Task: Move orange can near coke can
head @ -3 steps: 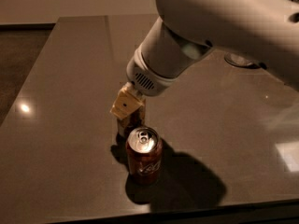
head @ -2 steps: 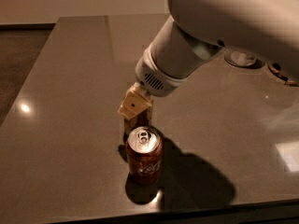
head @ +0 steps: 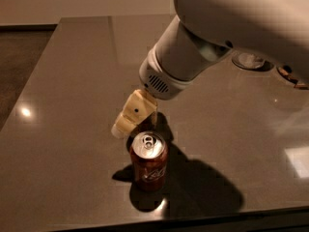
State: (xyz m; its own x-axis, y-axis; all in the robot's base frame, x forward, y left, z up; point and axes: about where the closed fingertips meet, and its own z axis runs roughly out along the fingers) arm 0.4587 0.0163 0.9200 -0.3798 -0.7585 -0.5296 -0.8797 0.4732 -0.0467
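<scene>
The coke can [head: 148,161] stands upright near the table's front edge, dark red-brown with white script and a silver top with a pull tab. My gripper [head: 132,115], cream-coloured, hangs from the big white arm [head: 193,52] just behind and slightly left of the coke can, very close to its top. The orange can is not clearly visible. The gripper and its shadow cover the spot right behind the coke can, where only a dark brownish patch [head: 146,123] shows.
The grey glossy table [head: 72,81] has its front edge just below the coke can and its left edge by a dark floor. A round glassy object [head: 248,60] and a small item [head: 289,74] sit at the back right, partly under the arm.
The arm's white body has barely moved and fills about as much of the upper view as before. The gripper stays just behind the coke can. The coke can has not moved.
</scene>
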